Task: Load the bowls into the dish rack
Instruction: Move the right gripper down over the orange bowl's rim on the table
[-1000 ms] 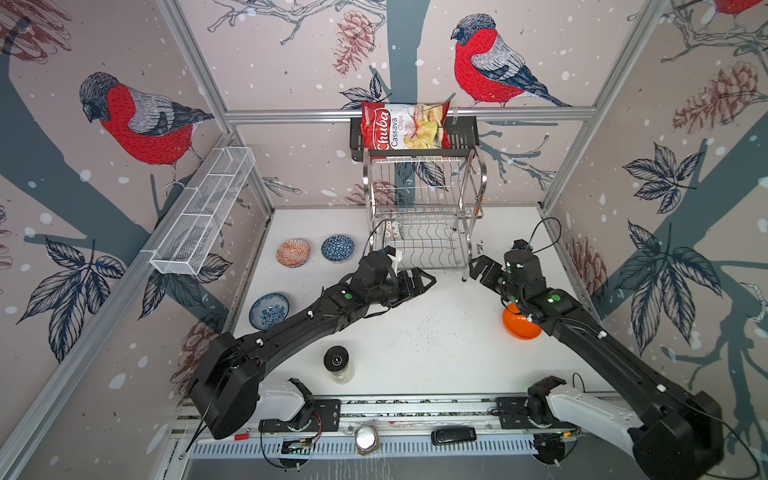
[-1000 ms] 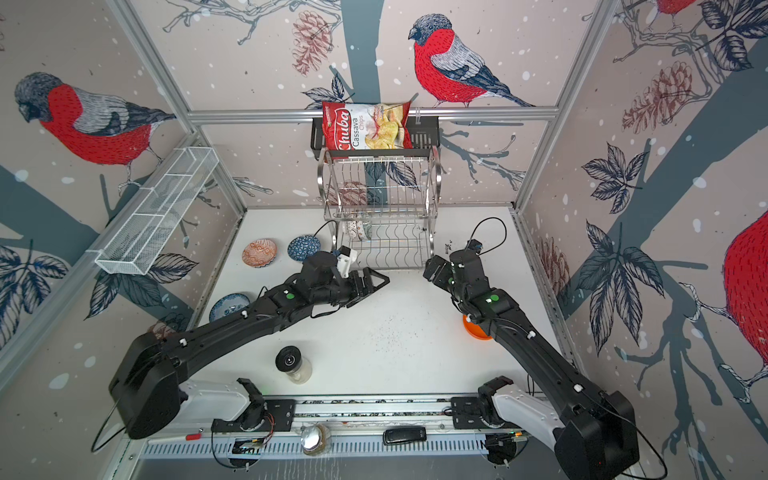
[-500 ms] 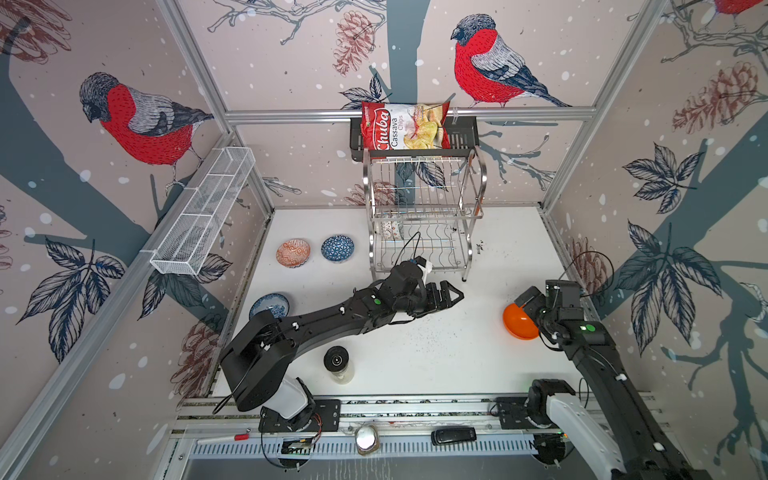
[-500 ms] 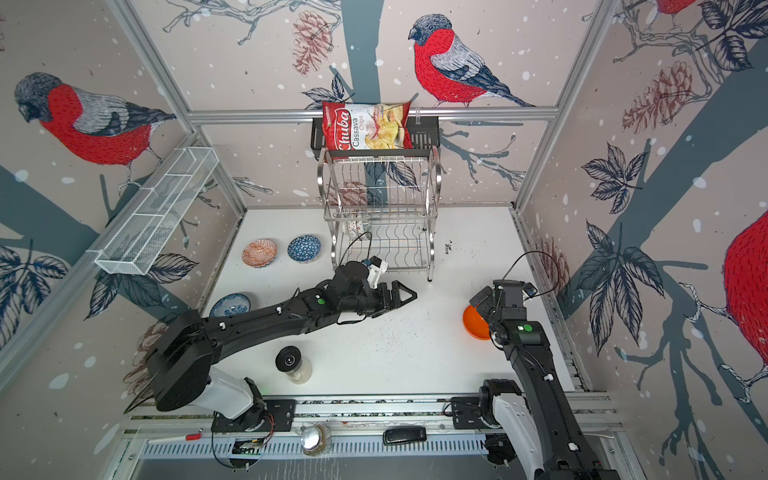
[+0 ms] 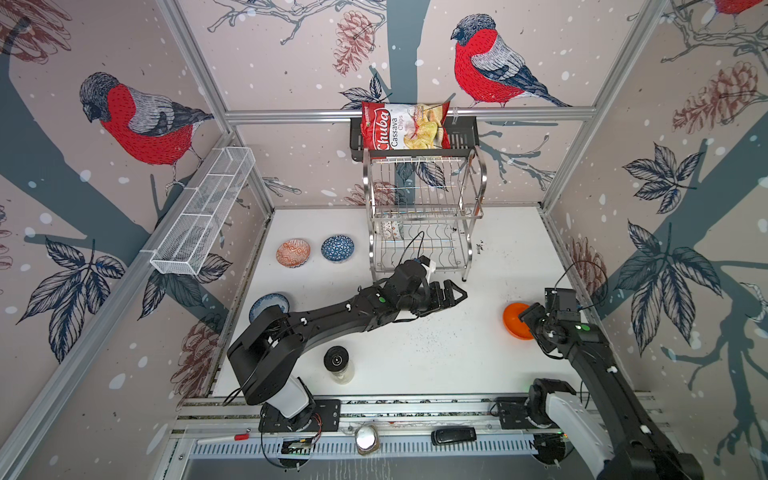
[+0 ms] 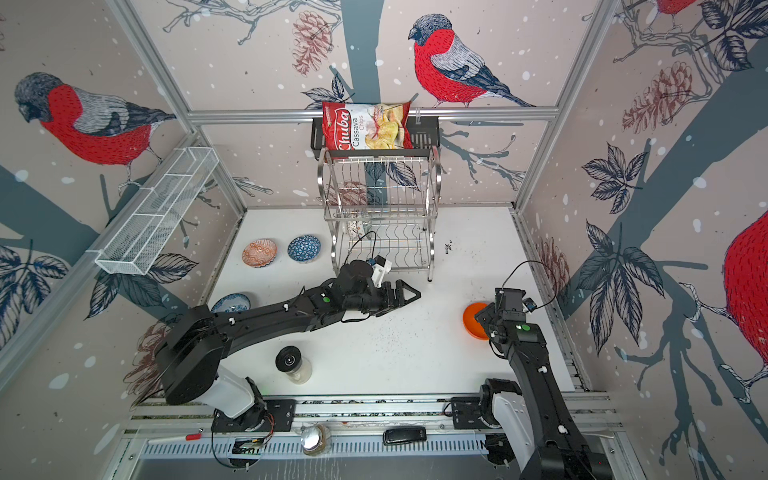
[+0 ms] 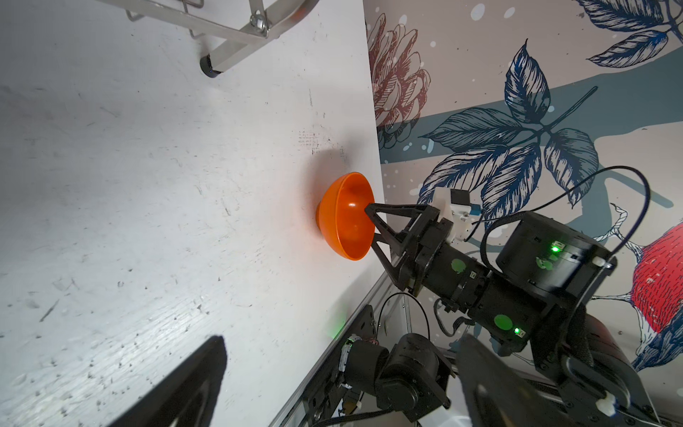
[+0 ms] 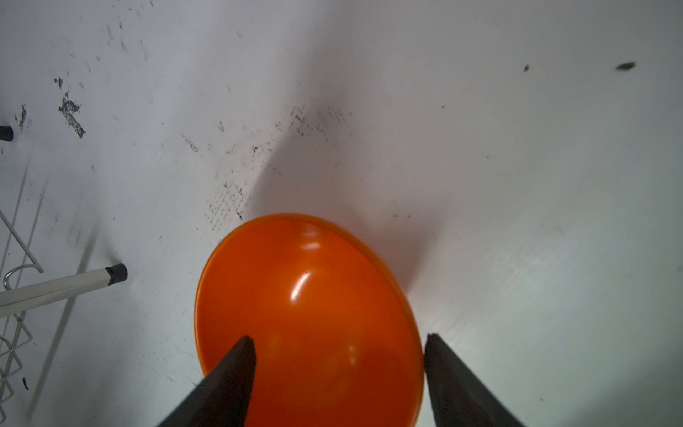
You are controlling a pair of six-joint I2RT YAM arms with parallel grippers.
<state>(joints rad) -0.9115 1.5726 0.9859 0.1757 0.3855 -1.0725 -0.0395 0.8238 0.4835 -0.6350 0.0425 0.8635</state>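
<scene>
edges: i find the orange bowl (image 5: 514,319) on the table (image 5: 415,353), in front of the dish rack (image 5: 424,216) and off to its right, hard by the table's side edge.
open room: bare table lies between the rack's front legs and the bowl.
right arm: right gripper (image 8: 338,338) is angled down onto the bowl, one finger inside and one outside the rim, parted, not yet clamped.
left arm: stretched low, left gripper (image 5: 459,294) just before the rack's front right leg, fingers spread wide, empty.
other bowls: red-orange bowl (image 5: 293,252) and blue triangle bowl (image 5: 337,247) sit left of the rack.
</scene>
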